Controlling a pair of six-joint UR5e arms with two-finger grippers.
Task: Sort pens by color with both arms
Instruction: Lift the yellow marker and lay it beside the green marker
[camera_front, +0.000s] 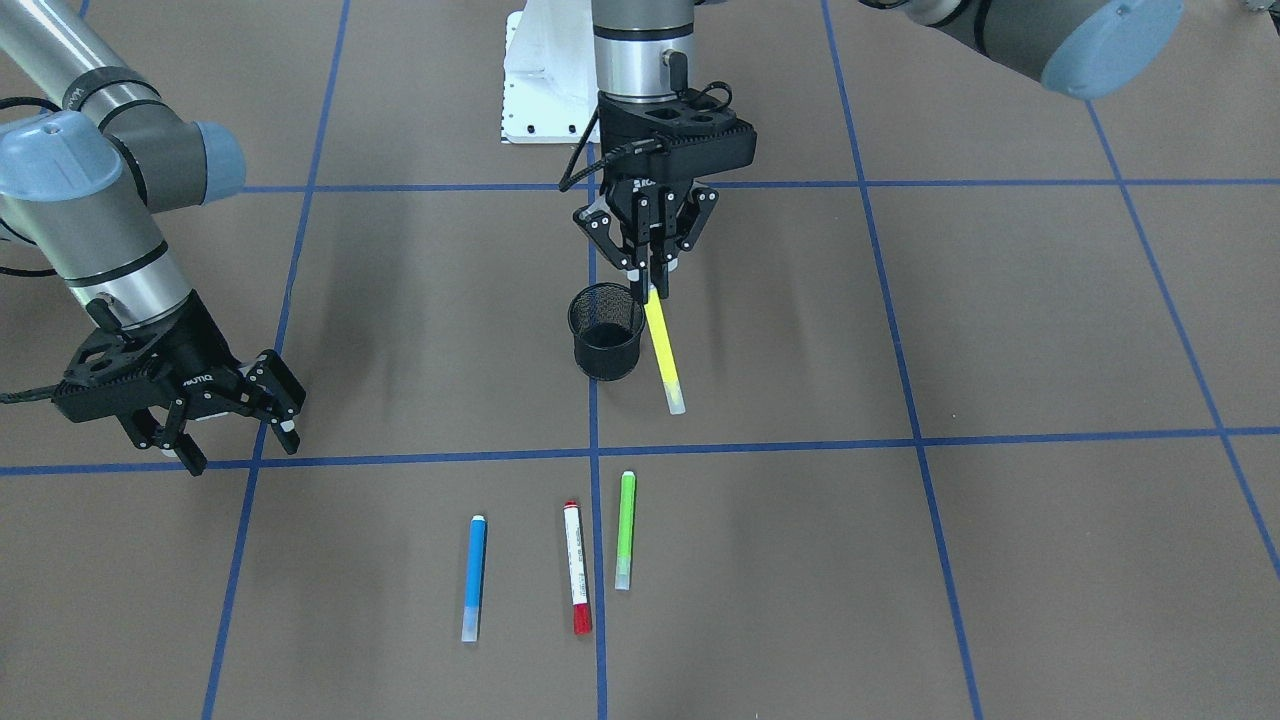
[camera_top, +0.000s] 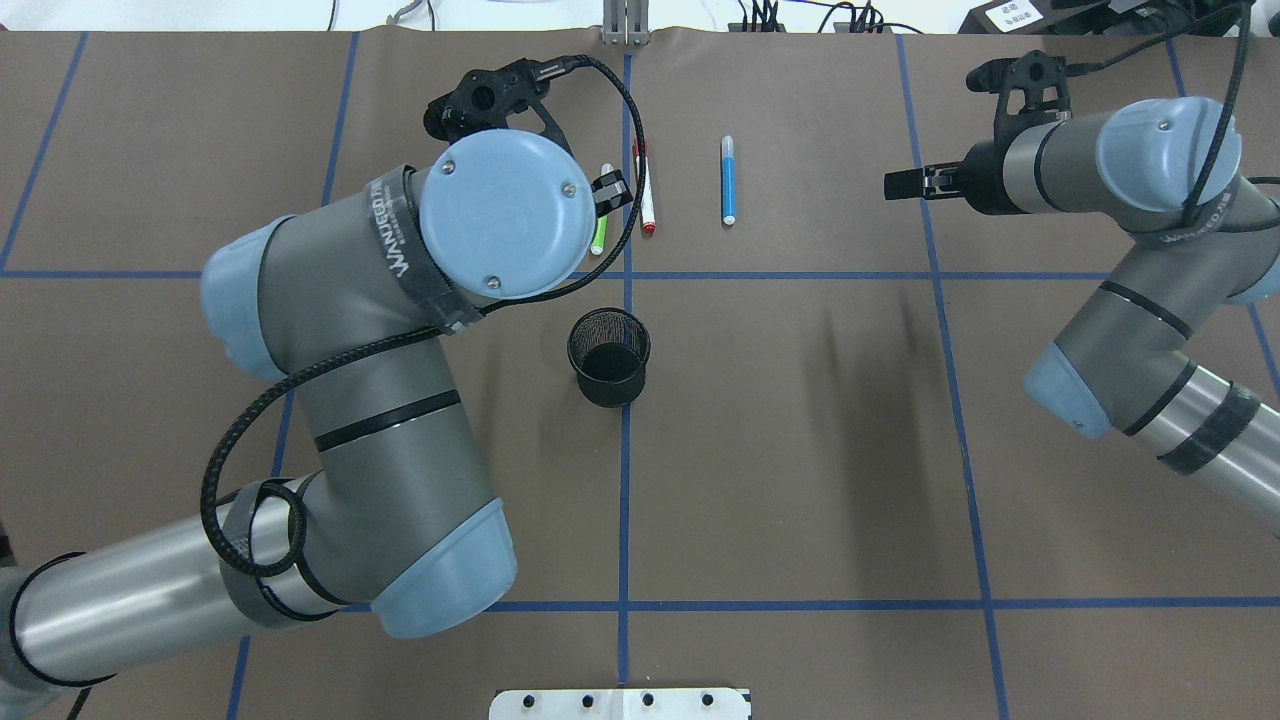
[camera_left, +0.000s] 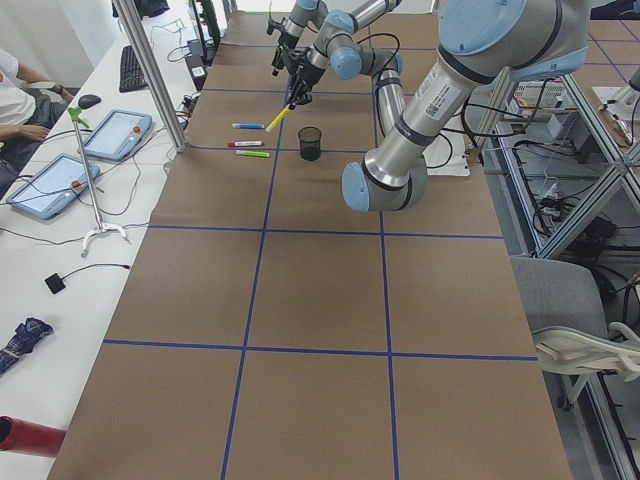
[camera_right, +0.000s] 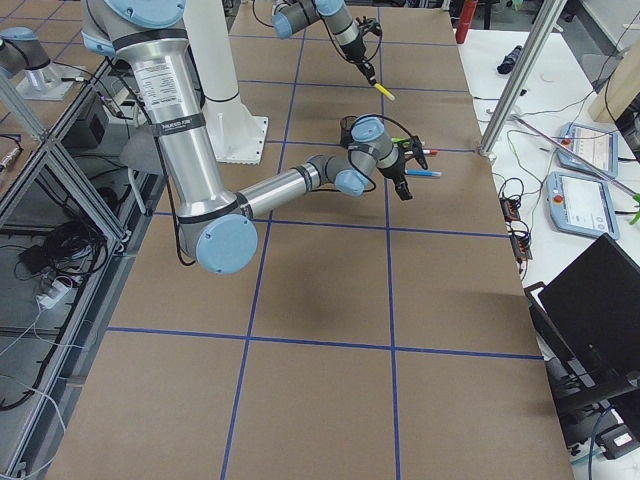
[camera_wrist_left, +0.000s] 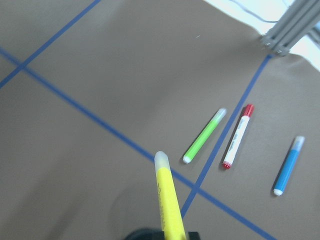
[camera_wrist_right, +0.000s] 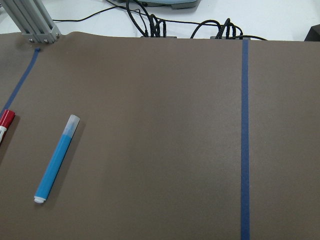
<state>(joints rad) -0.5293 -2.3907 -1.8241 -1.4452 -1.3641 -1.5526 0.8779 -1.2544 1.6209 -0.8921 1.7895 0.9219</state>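
Observation:
My left gripper (camera_front: 650, 283) is shut on the top end of the yellow pen (camera_front: 664, 352) and holds it tilted in the air, right beside the black mesh cup (camera_front: 605, 332). The left wrist view shows the yellow pen (camera_wrist_left: 167, 195) pointing away over the table. The light green pen (camera_front: 625, 530), the white pen with red cap (camera_front: 576, 566) and the blue pen (camera_front: 474, 578) lie side by side on the table. My right gripper (camera_front: 232, 425) is open and empty, low and off to the side of the blue pen (camera_wrist_right: 55, 159).
The mesh cup (camera_top: 608, 355) stands on the centre tape line. The white mounting base (camera_front: 545, 80) sits at the robot's edge. Blue tape lines grid the brown table (camera_front: 1000, 320). My left gripper hides part of the green pen from overhead.

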